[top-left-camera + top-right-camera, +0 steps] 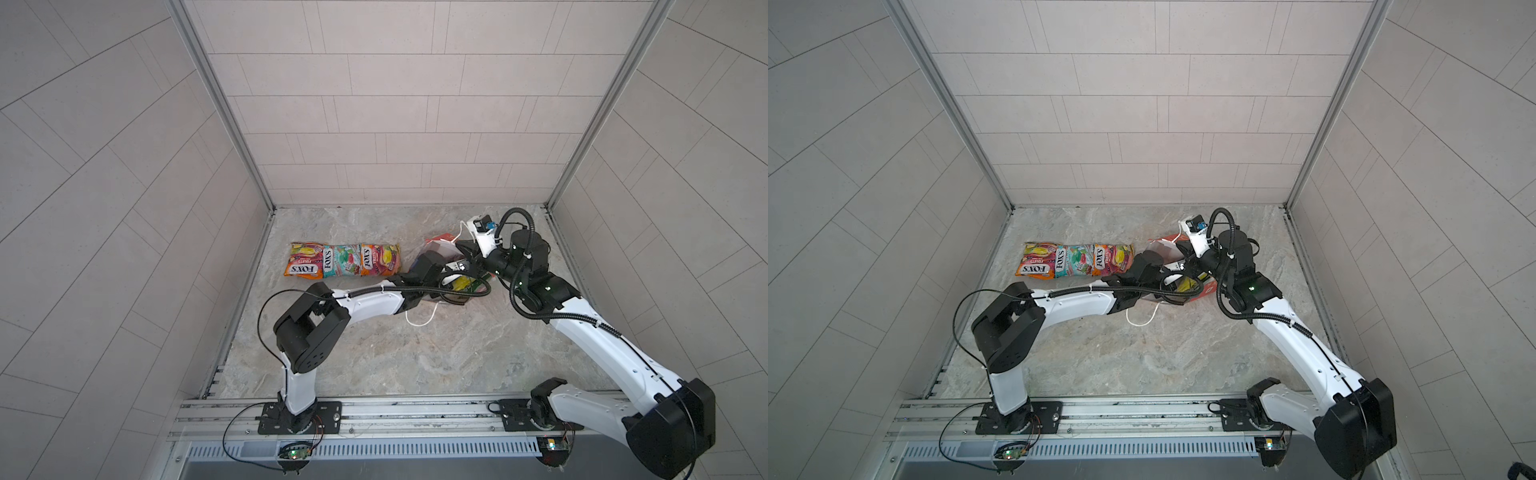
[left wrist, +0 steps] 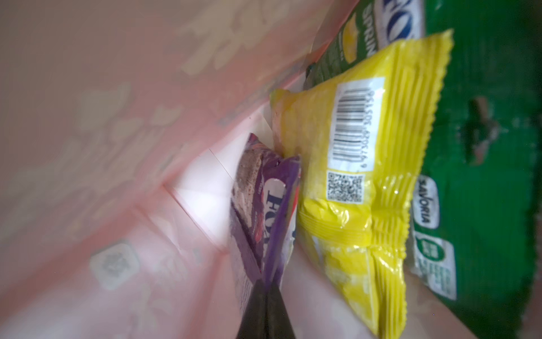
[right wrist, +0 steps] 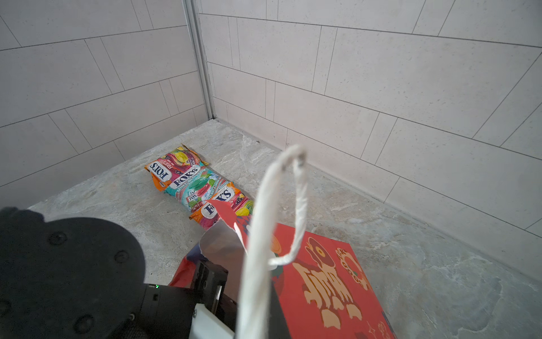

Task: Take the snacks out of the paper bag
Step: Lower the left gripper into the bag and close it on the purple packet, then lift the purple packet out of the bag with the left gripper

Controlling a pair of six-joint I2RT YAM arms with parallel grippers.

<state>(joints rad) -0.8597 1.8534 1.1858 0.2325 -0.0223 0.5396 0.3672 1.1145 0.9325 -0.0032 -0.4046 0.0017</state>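
— Since the left gripper (image 2: 267, 305) is deep inside the paper bag (image 3: 337, 278), what does it have?

— Its dark fingertips (image 2: 253, 311) are pinched together on the near edge of the purple packet (image 2: 272, 199). That packet stands on edge against the bag's pale inner wall. Its long axis runs straight away from the fingertips, toward the bag's bottom.

— So the pull goes which way?

— Back along that axis, I'd judge, out through the bag's mouth. The yellow packet (image 2: 352, 176) lies just beside the purple one, touching it, with the green packet (image 2: 484, 146) beyond. Either could drag along.

— And the right gripper (image 1: 466, 254)?

— Closed, at the bag's mouth. Whether it nips the rim or the white cord handle (image 3: 296, 190), I cannot tell, because its fingertips are hidden. The left arm is the nearer one to the packets inside.

— Where does the bag lie?

— On its side on the marbled stone table (image 1: 415, 353), right of the middle and toward the back, mouth facing left. Its second cord (image 1: 419, 322) trails on the table by the left arm.

— Anything out already?

— Three packets (image 1: 343, 266) lie flat in a row, two orange with a teal one between, near the bag's mouth on its left. Pale tiled walls (image 1: 415, 104) close in the table on three sides, and the room is open toward the front.
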